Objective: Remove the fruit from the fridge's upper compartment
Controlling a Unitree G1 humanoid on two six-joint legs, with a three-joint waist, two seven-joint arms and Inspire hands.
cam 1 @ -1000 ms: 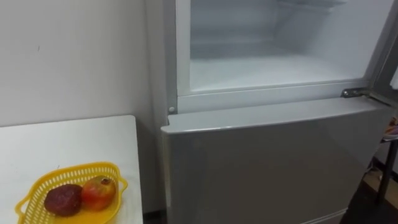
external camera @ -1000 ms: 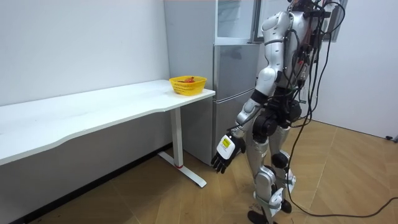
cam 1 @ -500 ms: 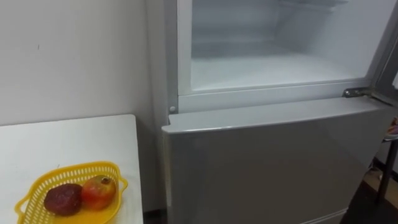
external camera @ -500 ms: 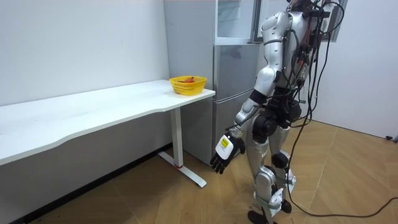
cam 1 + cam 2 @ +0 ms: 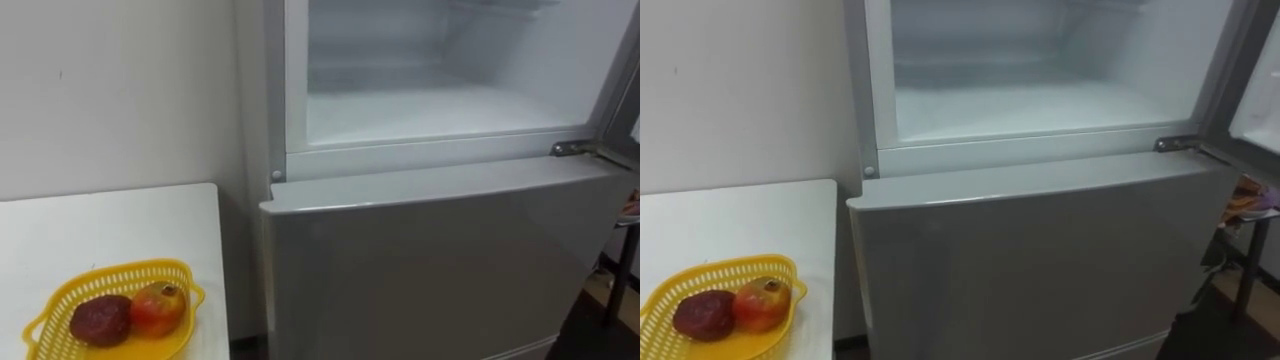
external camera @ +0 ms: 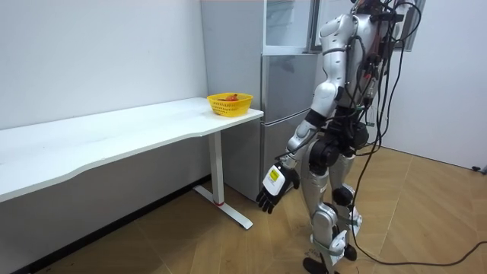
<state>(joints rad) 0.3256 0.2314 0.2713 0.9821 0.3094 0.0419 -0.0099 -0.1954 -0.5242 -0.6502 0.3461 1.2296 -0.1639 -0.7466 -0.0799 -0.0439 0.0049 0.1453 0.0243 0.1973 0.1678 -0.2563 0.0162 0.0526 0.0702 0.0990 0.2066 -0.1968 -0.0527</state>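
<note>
Nothing is in hand yet, so the step looks like a check of the upper compartment (image 5: 440, 100) before any reach. It would go best if the head looked higher first, since only the lower part of the compartment shows, and that part is bare. A hand going in should rise well above the top edge of the lower door (image 5: 430, 270), which juts toward the robot. It should also keep left of the hinge (image 5: 572, 148) and the open upper door (image 5: 1252, 95) at the right. In the room view the robot stands before the fridge with its left hand (image 6: 275, 186) hanging low by its leg, fingers loose and holding nothing. On the table (image 5: 110, 225) to the left of the fridge, a yellow basket (image 5: 120, 270) sits at the near corner. It holds a dark red fruit (image 5: 99, 319) and, touching it on the right, a red and yellow fruit (image 5: 157, 308). Whether either one is the thing to be fetched cannot be told; no item shows in the compartment.
</note>
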